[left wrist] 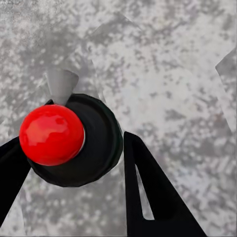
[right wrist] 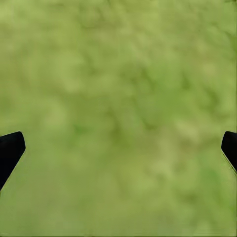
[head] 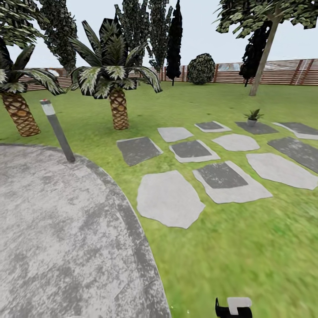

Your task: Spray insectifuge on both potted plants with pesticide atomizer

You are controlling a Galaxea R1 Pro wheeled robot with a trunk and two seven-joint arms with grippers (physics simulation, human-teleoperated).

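Outside, the robot stands at the border of a round grey patio [head: 53, 229] and the lawn [head: 247, 247]. From the head camera, a small black and white part of the robot [head: 234, 307] shows at the lower edge, over the grass.

In the left wrist camera, the left claw [left wrist: 74, 168] has its two black fingers [left wrist: 158, 192] spread to a middle width, and between them sits a dark round body with a glossy red ball [left wrist: 52, 134] on top. The left finger touches the dark body; on the other side a thin gap seems to remain, so whether the claw really clamps it cannot be told. Under the claw is the speckled grey stone of the patio.

In the right wrist camera, the right claw [right wrist: 118, 148] is wide open; only the two black fingertips [right wrist: 10, 150] show at the borders, with nothing between them. Below this claw is plain green grass.

One potted plant [head: 253, 116] stands far ahead of the right claw, on a dark stepping stone [head: 256, 128] among other flat stones. Far ahead of the left claw are two palm trees [head: 115, 79] and a leaning grey lamp post [head: 57, 130] at the patio edge. A brown slatted fence [head: 274, 73] closes the garden behind.
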